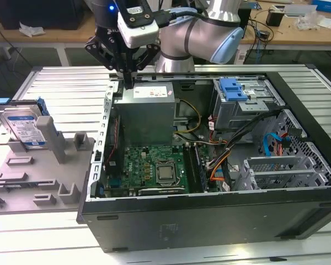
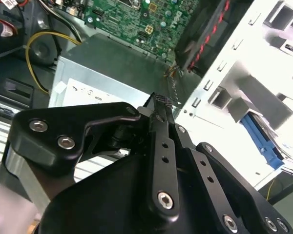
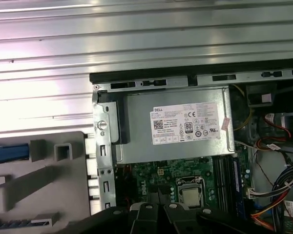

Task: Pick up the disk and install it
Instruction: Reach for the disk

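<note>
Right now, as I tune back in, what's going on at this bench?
The robot arm's hand hangs shut and empty over the open computer case, just above the power-supply box at the corner on the exterior view's left. The disk has not yet been picked up. It stands propped in the grey holder outside the case, further to the exterior view's left and apart from the hand. Nothing is being gripped at this moment.
</note>
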